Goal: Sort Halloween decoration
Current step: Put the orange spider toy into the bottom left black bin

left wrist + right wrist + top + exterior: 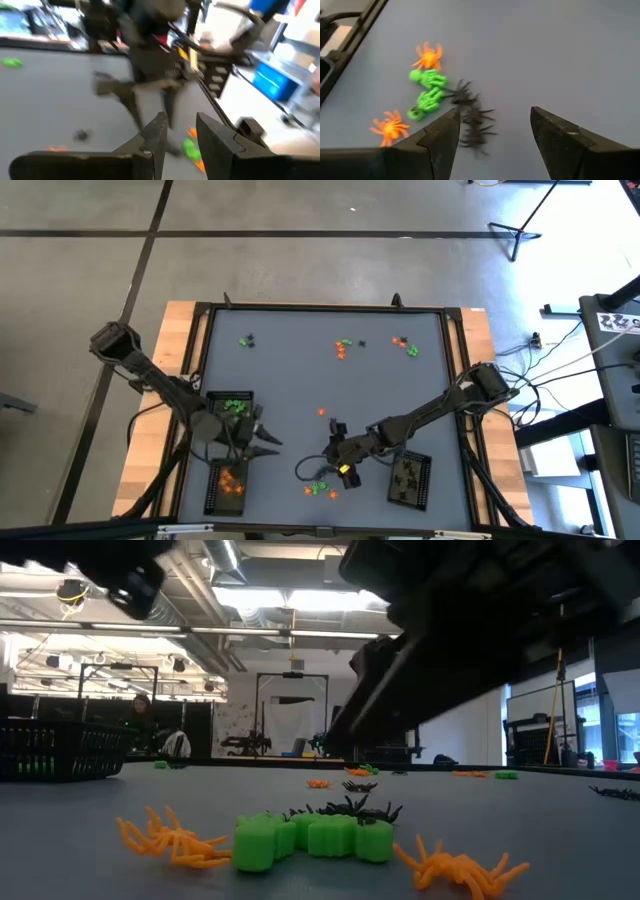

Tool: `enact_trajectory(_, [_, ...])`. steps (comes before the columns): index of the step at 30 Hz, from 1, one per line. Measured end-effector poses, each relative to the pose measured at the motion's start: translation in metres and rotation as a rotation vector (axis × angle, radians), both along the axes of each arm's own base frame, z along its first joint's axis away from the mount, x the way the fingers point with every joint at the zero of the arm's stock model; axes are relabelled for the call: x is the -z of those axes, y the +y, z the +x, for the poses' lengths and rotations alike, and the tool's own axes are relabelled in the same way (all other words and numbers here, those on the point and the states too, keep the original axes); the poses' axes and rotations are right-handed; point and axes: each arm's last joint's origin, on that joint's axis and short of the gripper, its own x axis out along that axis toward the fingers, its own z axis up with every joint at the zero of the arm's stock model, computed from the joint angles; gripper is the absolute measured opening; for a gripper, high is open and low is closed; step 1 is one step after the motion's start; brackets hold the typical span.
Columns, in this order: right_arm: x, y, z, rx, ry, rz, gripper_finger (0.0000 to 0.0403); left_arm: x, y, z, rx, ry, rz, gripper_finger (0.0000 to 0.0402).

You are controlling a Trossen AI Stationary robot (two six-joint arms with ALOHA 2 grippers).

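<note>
Black trinkets (472, 117) blurred between pincer tips

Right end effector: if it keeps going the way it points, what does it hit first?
Probably the black spiders, lying just ahead of the open right end effector, nearer one finger. Green skeletons and orange spiders lie off to the side. Depth is unclear.
</note>
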Motion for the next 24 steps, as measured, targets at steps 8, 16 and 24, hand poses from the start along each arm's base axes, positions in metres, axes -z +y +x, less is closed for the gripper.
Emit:
enact_trajectory(8, [0.001,0.023,-0.011,0.019,-0.041,-0.074,0.0243,0.000,0.030,0.014,-0.169,-0.052,0.012,0.0095])
enact_trajectory(16, [0.003,-0.015,0.002,0.306,-0.067,-0.216,0.0243,0.004,0.045,0.020,-0.238,-0.025,0.013,0.0095])
enact_trajectory(24, [0.015,-0.085,0.023,0.429,0.039,-0.167,0.0243,0.008,0.046,0.020,-0.245,0.011,0.034,0.0095])
